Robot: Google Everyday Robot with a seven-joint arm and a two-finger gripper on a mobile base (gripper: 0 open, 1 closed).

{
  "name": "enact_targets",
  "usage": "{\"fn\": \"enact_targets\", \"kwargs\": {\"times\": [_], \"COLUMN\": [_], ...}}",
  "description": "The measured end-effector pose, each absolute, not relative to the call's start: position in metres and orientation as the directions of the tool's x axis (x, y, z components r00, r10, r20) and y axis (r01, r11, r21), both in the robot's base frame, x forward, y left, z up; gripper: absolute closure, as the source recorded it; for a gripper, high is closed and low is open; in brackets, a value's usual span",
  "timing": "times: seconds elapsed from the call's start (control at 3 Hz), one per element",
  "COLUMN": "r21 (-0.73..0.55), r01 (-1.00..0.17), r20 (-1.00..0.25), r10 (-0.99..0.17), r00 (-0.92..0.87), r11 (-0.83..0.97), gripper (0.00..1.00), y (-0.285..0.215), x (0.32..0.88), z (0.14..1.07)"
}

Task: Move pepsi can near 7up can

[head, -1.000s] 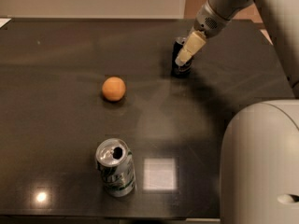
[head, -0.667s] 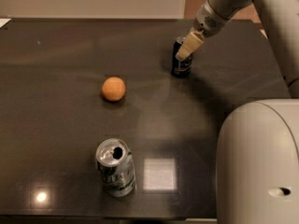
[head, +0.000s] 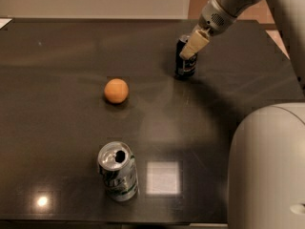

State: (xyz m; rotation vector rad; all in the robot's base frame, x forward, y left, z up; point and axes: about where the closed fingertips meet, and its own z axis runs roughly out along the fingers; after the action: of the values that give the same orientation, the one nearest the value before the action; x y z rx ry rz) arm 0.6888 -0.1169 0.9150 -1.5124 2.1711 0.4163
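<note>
The pepsi can [head: 183, 65], dark blue with a silver top, stands upright at the back right of the dark table [head: 57, 56]. My gripper [head: 193, 46] comes down from the upper right and sits at the can's top right side, overlapping its upper part. The 7up can [head: 118, 173], silver and green with an opened top, stands upright near the table's front edge, left of centre and far from the pepsi can.
An orange ball-like fruit [head: 116, 90] lies between the two cans, left of the pepsi can. My white body [head: 267, 171] fills the lower right corner. The table's back edge runs just behind the pepsi can.
My gripper has shifted slightly up and to the right at the pepsi can. The cans and the orange have stayed in place.
</note>
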Motion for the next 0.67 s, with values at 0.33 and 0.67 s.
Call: {"fn": "enact_targets", "kwargs": {"times": [0.33,0.67], "r21": [-0.016,-0.034], "r01": [-0.961,-0.983], "r20": [-0.532,-0.539], "r10": [-0.816,-0.832], "r00": [-0.227,-0.132], "r11": [0.277,0.179], "gripper": [1.0,1.0], "y": [-0.111,-0.103], "x": [0.657,0.605], "z": [0.925,0.939]}}
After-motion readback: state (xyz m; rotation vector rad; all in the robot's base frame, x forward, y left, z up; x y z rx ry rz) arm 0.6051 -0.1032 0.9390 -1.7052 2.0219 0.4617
